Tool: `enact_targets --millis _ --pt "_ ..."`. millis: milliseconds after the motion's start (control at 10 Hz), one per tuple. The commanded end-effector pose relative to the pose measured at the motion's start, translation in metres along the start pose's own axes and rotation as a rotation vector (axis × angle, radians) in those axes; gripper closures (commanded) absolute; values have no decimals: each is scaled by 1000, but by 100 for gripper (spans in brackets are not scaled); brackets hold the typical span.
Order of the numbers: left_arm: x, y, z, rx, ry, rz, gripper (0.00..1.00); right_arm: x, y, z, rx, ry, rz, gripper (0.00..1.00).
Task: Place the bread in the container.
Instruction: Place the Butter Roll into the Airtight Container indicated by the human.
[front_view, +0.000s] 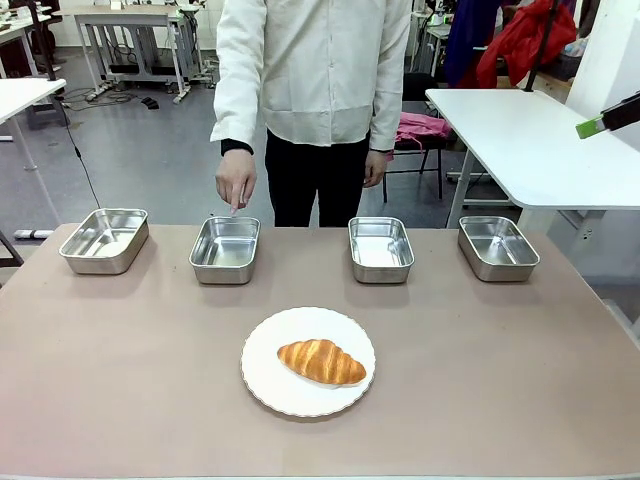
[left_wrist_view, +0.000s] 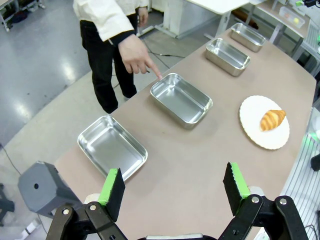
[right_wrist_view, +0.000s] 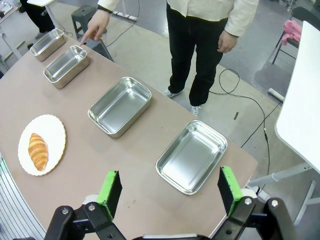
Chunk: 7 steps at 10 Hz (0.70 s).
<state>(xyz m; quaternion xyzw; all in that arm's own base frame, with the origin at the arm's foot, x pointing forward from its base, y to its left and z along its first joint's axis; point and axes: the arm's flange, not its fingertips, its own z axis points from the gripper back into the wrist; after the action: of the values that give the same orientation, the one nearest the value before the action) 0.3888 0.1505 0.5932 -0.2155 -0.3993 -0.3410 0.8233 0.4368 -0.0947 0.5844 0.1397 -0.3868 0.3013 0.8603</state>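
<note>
The bread (front_view: 321, 361), a golden-brown croissant, lies on a round white plate (front_view: 268, 388) at the table's near middle. It also shows in both wrist views (left_wrist_view: 272, 119) (right_wrist_view: 38, 150). A person's hand (front_view: 236, 185) points a finger down at the far rim of the second steel container from the left (front_view: 225, 248) (left_wrist_view: 181, 98) (right_wrist_view: 66, 62), which is empty. My left gripper (left_wrist_view: 174, 185) hangs open high above the table's left end, holding nothing. My right gripper (right_wrist_view: 170, 190) is open above the right end, also holding nothing.
Three more empty steel pans stand in the same far row: far left (front_view: 104, 240), right of middle (front_view: 381, 248) and far right (front_view: 497, 247). The person stands at the far edge behind the pointed pan. A white table (front_view: 530, 140) is beyond the right side.
</note>
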Motion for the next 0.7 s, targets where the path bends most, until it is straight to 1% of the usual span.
enact_targets --millis 0,600 --pt "0 0 0 -2 -3 -13 0 0 0 -2 12 -22 0 0" --pt "0 0 0 -2 -3 -13 0 0 0 -2 12 -22 0 0"
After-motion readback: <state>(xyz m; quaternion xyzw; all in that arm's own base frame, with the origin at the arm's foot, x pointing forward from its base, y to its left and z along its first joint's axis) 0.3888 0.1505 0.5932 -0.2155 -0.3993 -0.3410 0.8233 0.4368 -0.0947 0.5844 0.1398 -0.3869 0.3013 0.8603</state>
